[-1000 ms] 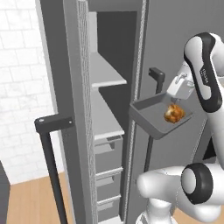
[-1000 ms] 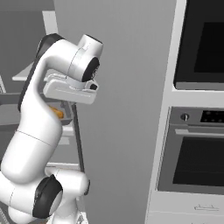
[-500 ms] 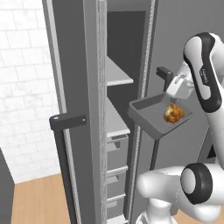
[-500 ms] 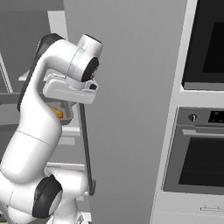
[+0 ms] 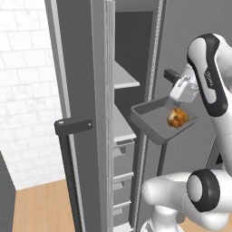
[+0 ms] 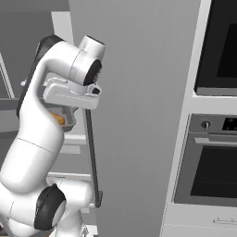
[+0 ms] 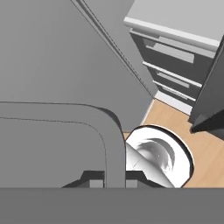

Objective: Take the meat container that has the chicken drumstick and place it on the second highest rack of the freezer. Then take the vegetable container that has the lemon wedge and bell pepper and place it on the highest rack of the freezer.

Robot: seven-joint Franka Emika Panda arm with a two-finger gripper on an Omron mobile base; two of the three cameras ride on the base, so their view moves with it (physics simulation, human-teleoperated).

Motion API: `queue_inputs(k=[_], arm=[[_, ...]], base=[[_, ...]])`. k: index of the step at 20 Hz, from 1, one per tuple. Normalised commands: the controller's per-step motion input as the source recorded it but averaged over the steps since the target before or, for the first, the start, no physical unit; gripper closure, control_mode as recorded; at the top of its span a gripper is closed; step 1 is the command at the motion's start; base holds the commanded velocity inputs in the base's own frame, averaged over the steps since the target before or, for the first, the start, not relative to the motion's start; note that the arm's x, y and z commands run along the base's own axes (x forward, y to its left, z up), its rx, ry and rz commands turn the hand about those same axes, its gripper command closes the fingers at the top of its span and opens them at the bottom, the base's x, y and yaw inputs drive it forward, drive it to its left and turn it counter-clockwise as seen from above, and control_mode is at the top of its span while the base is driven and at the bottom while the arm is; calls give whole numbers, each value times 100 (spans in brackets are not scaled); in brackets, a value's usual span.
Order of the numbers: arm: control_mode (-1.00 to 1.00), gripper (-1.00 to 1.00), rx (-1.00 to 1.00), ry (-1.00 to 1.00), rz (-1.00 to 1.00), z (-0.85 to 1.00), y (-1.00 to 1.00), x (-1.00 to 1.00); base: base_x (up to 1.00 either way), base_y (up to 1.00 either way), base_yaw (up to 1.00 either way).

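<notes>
My gripper (image 5: 182, 100) is shut on the far rim of the grey meat container (image 5: 149, 118), held level in front of the open freezer (image 5: 81, 81). The golden-brown chicken drumstick (image 5: 177, 118) lies in the container's right corner. White shelves (image 5: 123, 77) and grey drawers (image 5: 122, 156) show inside the freezer, left of the container. From the right base view the container (image 6: 68, 121) and a bit of the drumstick (image 6: 58, 118) peek out behind my arm. In the hand view the container's rim (image 7: 111, 140) runs up between the fingertips of my gripper (image 7: 109, 180). The vegetable container is out of view.
The freezer door (image 5: 74, 54) stands open at the left with its dark bar handle (image 5: 71, 172). A second dark handle (image 6: 91, 152) runs down the grey front beside my arm. A black-windowed oven (image 6: 213, 157) sits at the right. Wooden floor (image 7: 175, 120) lies below.
Both base views have shifted, so the base has driven: the freezer door and opening sit differently in the picture. The arm keeps the same pose with the container held.
</notes>
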Motion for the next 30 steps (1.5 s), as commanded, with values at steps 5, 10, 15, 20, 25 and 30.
queue_inputs(k=[5,10,15,20,25,30], arm=[[-100,100,-2,0,-20,-6,29,5],[-100,100,0,0,-49,-34,22,4],[-100,100,5,3,-57,-39,25,0],[-100,100,3,1,-54,-43,23,0],[-100,100,1,0,-43,-47,14,13],[-100,100,0,0,-14,-24,2,43]], base=[[0,0,0],[0,0,0],[0,0,0],[0,0,0],[0,0,0],[0,0,0]])
